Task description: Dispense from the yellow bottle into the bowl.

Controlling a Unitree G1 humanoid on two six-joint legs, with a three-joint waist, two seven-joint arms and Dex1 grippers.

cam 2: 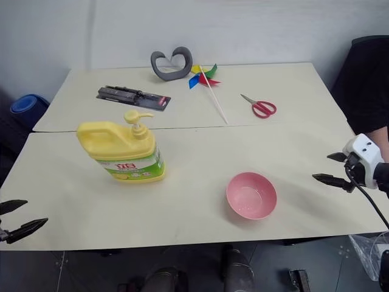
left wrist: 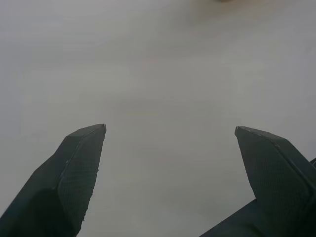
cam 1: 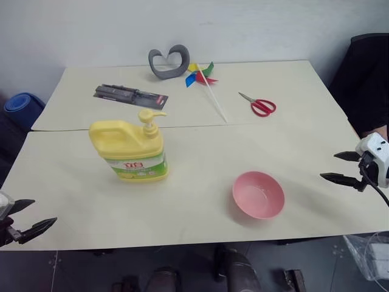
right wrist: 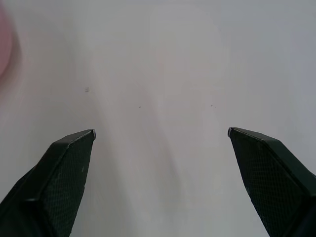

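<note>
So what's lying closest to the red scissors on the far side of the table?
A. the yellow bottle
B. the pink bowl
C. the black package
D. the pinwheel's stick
D: the pinwheel has a white stick running down just left of the scissors, while the bowl, bottle and black package sit farther off.

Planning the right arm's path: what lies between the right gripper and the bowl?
Nothing: in the left eye view, only bare table separates the open right gripper from the bowl.
</note>
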